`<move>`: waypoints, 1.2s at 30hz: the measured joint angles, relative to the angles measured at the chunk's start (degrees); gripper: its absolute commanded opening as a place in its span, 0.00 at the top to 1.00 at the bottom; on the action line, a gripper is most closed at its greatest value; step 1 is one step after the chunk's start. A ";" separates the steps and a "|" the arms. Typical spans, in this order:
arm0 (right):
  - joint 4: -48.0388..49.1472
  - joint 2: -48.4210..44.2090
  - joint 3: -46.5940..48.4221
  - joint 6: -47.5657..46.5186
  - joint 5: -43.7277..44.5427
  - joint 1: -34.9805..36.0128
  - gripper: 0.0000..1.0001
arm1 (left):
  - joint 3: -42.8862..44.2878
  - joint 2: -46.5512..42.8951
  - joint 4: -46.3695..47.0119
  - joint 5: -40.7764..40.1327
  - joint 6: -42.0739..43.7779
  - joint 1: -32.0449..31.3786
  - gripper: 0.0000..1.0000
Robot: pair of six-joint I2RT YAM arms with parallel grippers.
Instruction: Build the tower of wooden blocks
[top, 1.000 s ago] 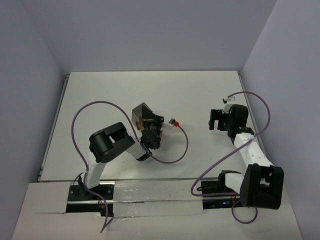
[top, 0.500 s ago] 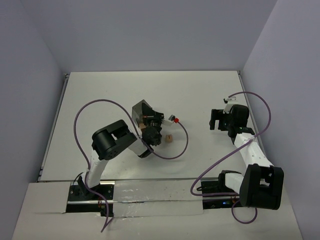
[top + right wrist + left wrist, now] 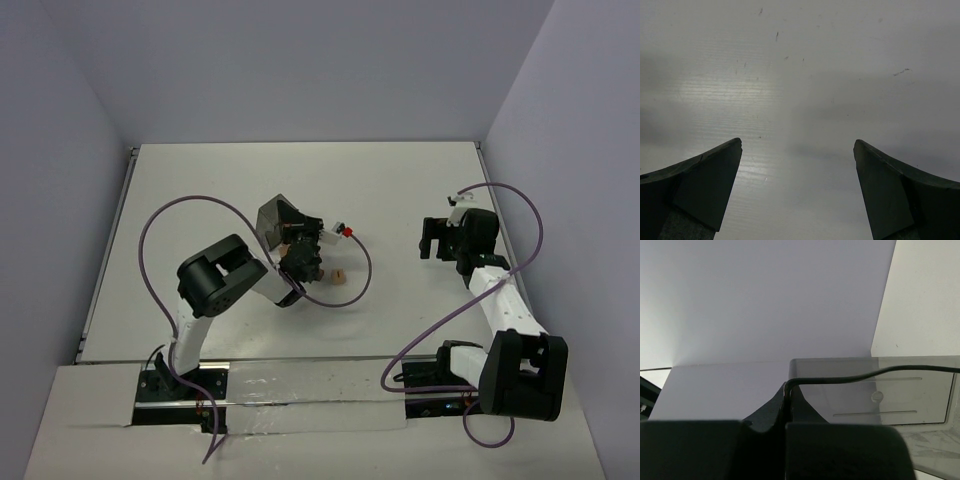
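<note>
Top view evenly lit, soft shadows, pale glare on table (image 3: pixel 740 100), wrist views dimmer, fingers (image 3: pixel 840 450) seemingly blurred.

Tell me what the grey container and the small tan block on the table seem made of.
The grey container: likely smooth plastic; its smoky wall is translucent, with moulded marks. The tan block: probably bare wood, going by its matt light-tan colour; too small to see grain.
</note>
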 measured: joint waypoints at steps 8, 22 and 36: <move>-0.01 -0.69 0.04 0.05 -0.07 -0.08 0.00 | -0.10 -0.81 -2.26 -0.11 2.07 1.22 1.00; -0.01 -0.71 0.07 0.01 -0.58 -0.24 0.00 | 8.09 1.05 -5.36 1.73 6.56 1.58 1.00; -0.62 -0.27 0.37 0.08 -1.73 -0.24 0.00 | 11.39 1.12 -6.41 -2.16 6.84 4.19 1.00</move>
